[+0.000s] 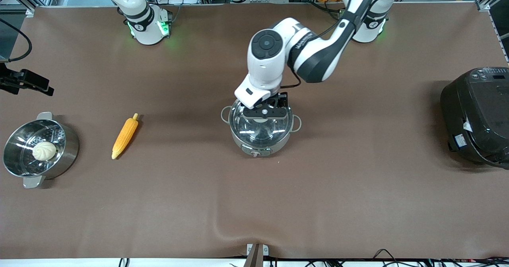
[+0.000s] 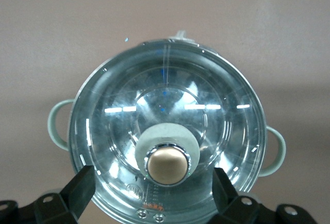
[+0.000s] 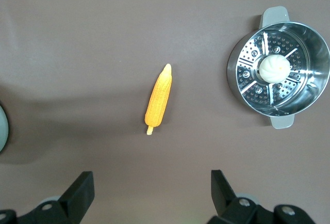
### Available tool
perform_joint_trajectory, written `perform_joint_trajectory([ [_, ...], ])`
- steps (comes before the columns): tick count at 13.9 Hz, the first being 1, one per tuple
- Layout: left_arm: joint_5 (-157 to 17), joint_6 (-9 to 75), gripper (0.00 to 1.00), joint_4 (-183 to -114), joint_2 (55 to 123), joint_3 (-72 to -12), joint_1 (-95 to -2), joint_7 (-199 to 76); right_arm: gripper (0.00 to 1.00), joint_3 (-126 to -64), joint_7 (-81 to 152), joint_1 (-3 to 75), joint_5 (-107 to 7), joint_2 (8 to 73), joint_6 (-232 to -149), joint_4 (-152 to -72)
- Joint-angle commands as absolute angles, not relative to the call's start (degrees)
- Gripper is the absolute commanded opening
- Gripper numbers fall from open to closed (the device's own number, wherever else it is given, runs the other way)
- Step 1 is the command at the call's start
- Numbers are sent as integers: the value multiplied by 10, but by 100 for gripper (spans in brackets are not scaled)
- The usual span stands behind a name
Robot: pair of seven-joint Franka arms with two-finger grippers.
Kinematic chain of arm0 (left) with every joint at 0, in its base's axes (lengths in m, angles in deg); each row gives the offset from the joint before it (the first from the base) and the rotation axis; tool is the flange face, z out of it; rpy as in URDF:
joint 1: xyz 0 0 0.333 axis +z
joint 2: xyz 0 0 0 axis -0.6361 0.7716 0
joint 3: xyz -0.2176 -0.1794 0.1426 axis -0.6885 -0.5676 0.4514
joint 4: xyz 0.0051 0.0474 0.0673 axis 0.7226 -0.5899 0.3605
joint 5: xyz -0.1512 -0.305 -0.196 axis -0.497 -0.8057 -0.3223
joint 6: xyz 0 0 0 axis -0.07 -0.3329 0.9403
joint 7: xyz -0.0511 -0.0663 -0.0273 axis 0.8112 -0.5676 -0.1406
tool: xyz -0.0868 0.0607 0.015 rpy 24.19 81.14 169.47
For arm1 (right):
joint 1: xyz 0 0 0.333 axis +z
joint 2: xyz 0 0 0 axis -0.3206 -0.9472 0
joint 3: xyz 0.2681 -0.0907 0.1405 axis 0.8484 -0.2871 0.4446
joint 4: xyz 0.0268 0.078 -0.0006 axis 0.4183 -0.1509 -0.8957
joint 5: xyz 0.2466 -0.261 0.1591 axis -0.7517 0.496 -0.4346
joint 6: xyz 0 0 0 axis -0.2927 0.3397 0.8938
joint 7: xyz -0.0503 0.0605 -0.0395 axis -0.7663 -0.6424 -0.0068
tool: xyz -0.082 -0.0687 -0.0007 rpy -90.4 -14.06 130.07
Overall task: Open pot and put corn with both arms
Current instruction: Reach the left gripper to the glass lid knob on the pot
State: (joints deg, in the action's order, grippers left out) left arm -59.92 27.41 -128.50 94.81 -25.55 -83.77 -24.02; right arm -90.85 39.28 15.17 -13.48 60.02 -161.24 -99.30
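Observation:
The steel pot (image 1: 260,136) stands mid-table with its glass lid (image 2: 170,105) on. The lid's copper-coloured knob (image 2: 166,164) shows in the left wrist view. My left gripper (image 1: 265,113) hangs just over the lid, open, its fingers (image 2: 82,182) wide on either side of the knob and not touching it. The yellow-orange corn (image 1: 125,136) lies on the table toward the right arm's end. It also shows in the right wrist view (image 3: 159,100). My right gripper (image 3: 152,185) is open and empty, high over the table near the corn, and at the left edge of the front view.
A steel steamer pot (image 1: 73,144) with a white bun (image 1: 44,150) stands at the right arm's end, beside the corn. A black rice cooker (image 1: 477,116) stands at the left arm's end. My right gripper (image 1: 24,82) juts in at the table edge above the steamer.

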Motion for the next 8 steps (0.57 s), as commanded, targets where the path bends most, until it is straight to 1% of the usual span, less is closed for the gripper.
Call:
perform_joint_trajectory([
  [1,-584,272,100,-1267,968,-246,-854,-228,100,-906,384,147,-142,608,-1659,-1051],
  [3,-572,272,100,-1268,979,-247,-862,-228,100,-906,384,147,-142,609,-1717,-1102],
  [6,-548,272,100,-1268,987,-249,-862,-230,100,-906,392,148,-143,604,-1841,-1208],
  [8,-544,272,100,-1269,990,-250,-862,-235,100,-905,449,151,-143,576,-1853,-1229],
])
